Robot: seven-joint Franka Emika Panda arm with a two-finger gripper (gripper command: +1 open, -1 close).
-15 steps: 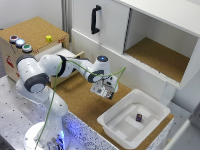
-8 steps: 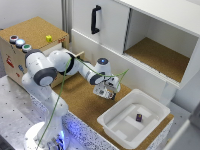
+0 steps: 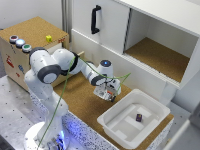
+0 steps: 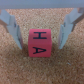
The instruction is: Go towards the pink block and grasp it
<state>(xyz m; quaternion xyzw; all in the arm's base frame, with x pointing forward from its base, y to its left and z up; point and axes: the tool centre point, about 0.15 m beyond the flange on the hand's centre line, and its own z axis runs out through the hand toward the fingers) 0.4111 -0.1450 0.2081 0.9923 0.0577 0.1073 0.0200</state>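
1. Far out at the exterior view's left, well away from the white tray (image 3: 150,102), sits the wooden box (image 3: 30,37), with three round buttons (image 3: 20,43) along its top edge and a small yellow block (image 3: 49,38) further back on its top.
2. Closer to the tray comes the arm (image 3: 60,65), white and bulky, base planted on the perforated metal table (image 3: 15,115), reaching over the cork mat (image 3: 85,100) toward the tray.
3. And here is the gripper (image 3: 109,96), low over the cork just beside the tray's near corner on the exterior view's left, not over the tray itself.
4. Wrist view now: the pink block (image 4: 39,43) rests on the cork right between the two fingers (image 4: 12,28), black letters H and A on its faces. The fingers stand spread wider than the block, a clear gap on each side, touching nothing. In the exterior view the block shows as a small patch between the fingers.
5. Inside the tray, toward the exterior view's right, lies a small dark purple block (image 3: 139,118).
6. Behind the tray rises the white cabinet (image 3: 115,30), a black handle (image 3: 94,18) on its closed door and an open cork-floored compartment (image 3: 155,55) on the exterior view's right.
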